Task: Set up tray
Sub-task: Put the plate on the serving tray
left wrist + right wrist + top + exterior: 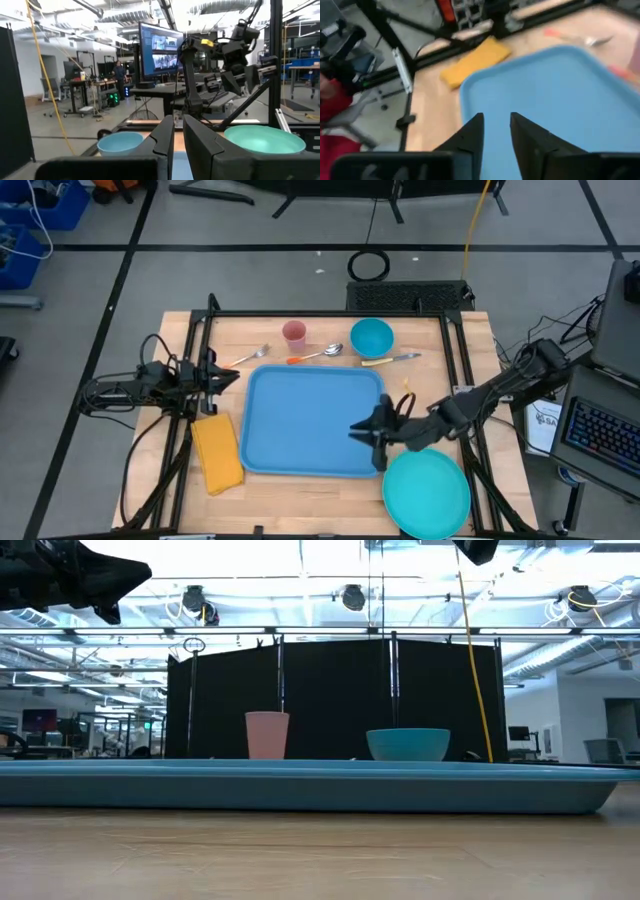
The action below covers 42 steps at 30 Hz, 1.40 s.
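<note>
High view: tray point(312, 420) lies flat mid-table, bare. Right gripper point(372, 435) sits over its right edge beside the teal plate point(427, 493), fingers a narrow gap apart, holding nothing. Left gripper point(225, 377) waits at the table's left edge above the yellow napkin point(217, 451), fingers near closed, empty. Cup point(294, 334), bowl point(371, 337) and cutlery lie behind the tray. No readable writing on the table.

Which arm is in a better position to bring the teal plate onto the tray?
Probably the right. The right gripper hovers at the tray edge beside the teal plate; the left gripper waits across the tray, near the yellow napkin.
</note>
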Available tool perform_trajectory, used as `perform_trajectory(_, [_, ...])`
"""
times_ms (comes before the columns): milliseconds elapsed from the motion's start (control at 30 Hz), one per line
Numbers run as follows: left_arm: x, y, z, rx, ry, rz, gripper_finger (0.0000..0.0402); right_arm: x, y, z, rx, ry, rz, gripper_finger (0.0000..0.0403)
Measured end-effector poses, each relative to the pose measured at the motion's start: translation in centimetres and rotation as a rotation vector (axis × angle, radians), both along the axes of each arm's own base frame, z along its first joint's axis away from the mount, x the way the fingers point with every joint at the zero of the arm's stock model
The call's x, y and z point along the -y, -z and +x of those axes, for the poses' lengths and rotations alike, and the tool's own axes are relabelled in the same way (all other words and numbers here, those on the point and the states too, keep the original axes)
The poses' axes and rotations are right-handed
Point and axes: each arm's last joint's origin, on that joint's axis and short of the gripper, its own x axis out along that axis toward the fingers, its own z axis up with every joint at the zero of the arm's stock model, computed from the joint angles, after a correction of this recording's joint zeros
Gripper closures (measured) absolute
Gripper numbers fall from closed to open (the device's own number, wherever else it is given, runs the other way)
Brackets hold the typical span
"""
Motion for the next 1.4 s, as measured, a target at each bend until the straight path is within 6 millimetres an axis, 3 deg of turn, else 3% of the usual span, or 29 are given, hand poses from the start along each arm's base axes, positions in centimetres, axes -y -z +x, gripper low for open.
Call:
perform_trajectory(200, [0.0,0.6,0.1,-0.053,0.011,-0.050,0.0355,-1.5,1.8,1.7,-0.133,-0.018,0.178,0.0274])
perform_trajectory(467, [0.0,0.6,0.1,-0.056,0.010,-0.048,0.0355,-2.7,5.2,2.9,-0.366,0.050,0.406,0.0271])
perform_trajectory(900, [0.0,0.3,0.1,-0.031,0.009,-0.013,0.0355,-3.4,6.4,1.8,-0.574,0.245,0.722,0.0270])
perform_trajectory(1100, [0.0,0.3,0.1,-0.031,0.012,-0.020,0.0355,-4.5,7.9,1.4,-0.723,0.311,0.825,0.0270])
perform_trajectory(1400, [0.0,0.3,0.1,-0.030,0.013,-0.022,0.0355,-5.7,9.6,1.1,-0.861,0.340,0.870,0.0270])
